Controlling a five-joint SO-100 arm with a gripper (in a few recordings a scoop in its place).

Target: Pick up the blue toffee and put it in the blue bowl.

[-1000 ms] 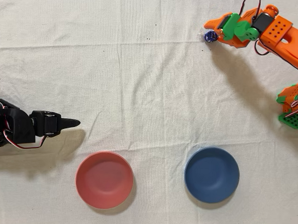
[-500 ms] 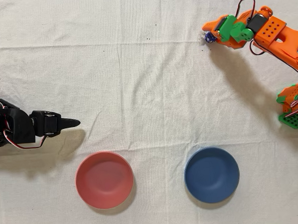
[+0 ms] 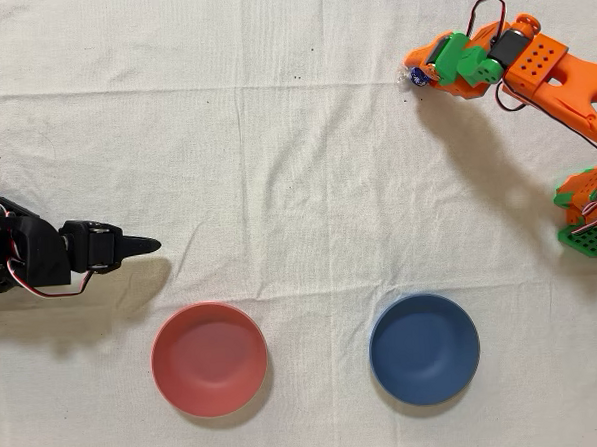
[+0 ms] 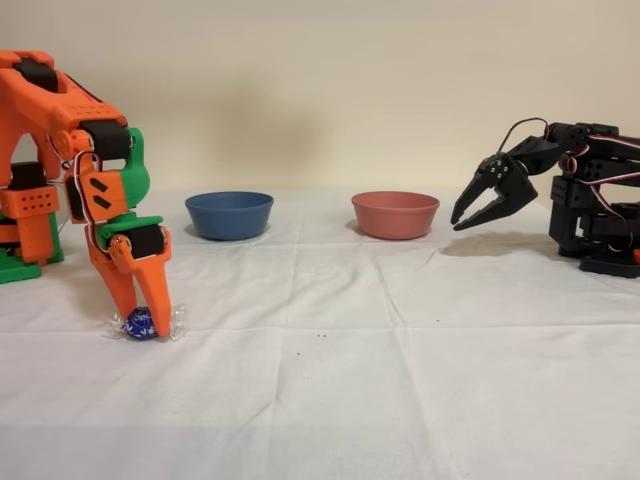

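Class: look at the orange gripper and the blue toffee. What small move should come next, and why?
Probably close the fingers on the toffee. In the fixed view the gripper has its fingers still closing around the blue toffee, which sits low on the cloth, and the blue bowl stands well away, empty.

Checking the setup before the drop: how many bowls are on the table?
2. In the overhead view the blue bowl sits lower right and the pink-red bowl to its left, apart. Nothing seems to hide another.

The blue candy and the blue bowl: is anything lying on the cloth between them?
No. In the overhead view, the stretch from the blue toffee down to the blue bowl is bare white cloth, crossed by the orange arm's shadow.
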